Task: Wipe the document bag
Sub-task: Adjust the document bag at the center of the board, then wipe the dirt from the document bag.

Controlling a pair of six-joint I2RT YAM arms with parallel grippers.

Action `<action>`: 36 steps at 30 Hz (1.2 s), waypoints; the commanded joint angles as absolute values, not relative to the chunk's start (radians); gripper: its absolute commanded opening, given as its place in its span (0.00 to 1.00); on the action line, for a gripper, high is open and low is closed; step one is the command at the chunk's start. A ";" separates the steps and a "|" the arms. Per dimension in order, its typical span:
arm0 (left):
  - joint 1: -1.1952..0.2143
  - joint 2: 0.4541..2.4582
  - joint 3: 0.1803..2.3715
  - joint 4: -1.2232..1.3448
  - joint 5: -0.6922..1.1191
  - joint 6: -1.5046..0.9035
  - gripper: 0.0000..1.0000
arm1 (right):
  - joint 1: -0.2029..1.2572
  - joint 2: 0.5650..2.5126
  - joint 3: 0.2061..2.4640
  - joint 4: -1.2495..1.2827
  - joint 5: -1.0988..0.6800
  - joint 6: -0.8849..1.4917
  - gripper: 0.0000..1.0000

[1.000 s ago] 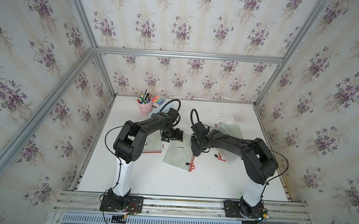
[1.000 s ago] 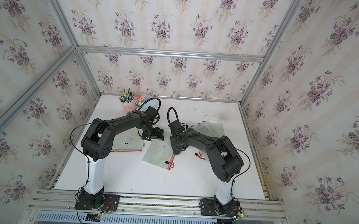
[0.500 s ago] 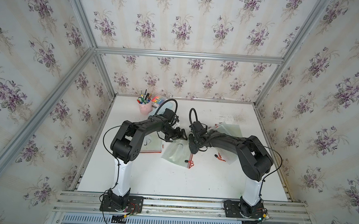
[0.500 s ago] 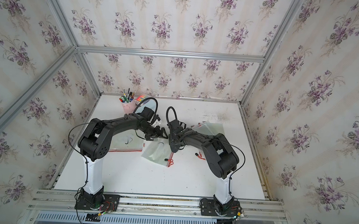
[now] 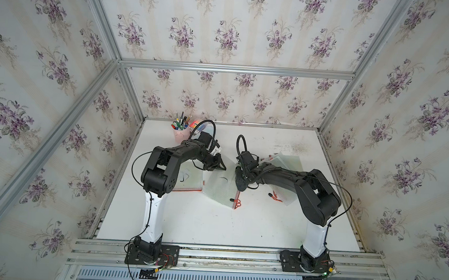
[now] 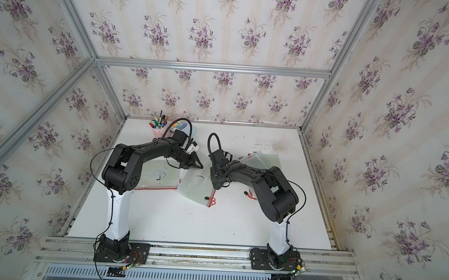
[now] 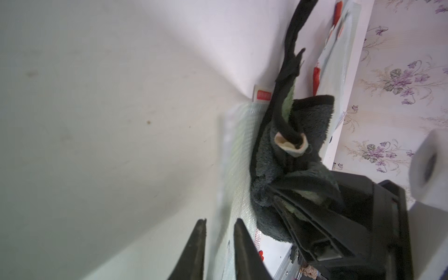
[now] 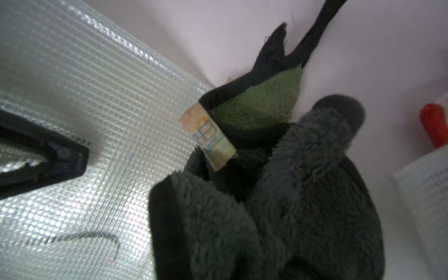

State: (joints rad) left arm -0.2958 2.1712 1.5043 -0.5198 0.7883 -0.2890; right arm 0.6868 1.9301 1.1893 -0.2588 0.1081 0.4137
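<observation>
The left pincer pinches the mesh document bag: its fingers stand close together, with the bag's edge running into the narrow gap between them. The right pincer clamps a bunched grey-and-green cloth that rests on the bag's side edge. The bag bears a black pen stroke and lies mid-surface. A second mesh bag lies under the left arm and a third mesh bag behind the right arm. A pen cup stands at the back.

Now the right gripper sunk tip-first into the cloth, left gripper cut off by the picture's edge, document bag blurred along its rim, pens too small to count.
</observation>
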 commanded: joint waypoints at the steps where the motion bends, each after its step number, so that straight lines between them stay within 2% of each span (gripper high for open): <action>1: -0.296 2.158 1.486 -0.530 0.790 -0.271 0.10 | 0.683 1.919 1.196 -0.350 0.135 0.382 0.31; 5: -0.301 2.092 1.381 -0.411 0.774 -0.385 0.00 | 0.665 1.870 1.222 -0.368 0.149 0.353 0.30; 10: -0.343 2.021 1.199 -0.133 0.719 -0.649 0.00 | 0.677 1.774 1.308 -0.456 0.153 0.335 0.29; 14: -0.389 2.017 1.141 0.023 0.668 -0.803 0.00 | 0.741 1.729 1.302 -0.459 0.127 0.372 0.29; 20: -0.429 2.013 1.122 0.089 0.591 -0.903 0.00 | 0.755 1.721 1.056 -0.321 0.087 0.572 0.29; 24: -0.433 2.006 1.105 0.090 0.568 -0.913 0.00 | 0.754 1.694 0.939 -0.253 0.089 0.605 0.29; 26: -0.433 2.019 1.117 0.068 0.580 -0.896 0.04 | 0.755 1.722 0.936 -0.258 0.084 0.585 0.29; 30: -0.430 2.035 1.164 -0.025 0.570 -0.808 0.24 | 0.759 1.772 0.937 -0.265 0.110 0.532 0.28; 36: -0.417 2.062 1.300 -0.235 0.518 -0.622 0.27 | 0.759 1.796 0.936 -0.266 0.122 0.477 0.27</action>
State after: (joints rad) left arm -0.4225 2.0514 1.2625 -0.1154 0.5552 -0.7391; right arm 0.7582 1.7683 0.9451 -0.1947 0.1020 0.5171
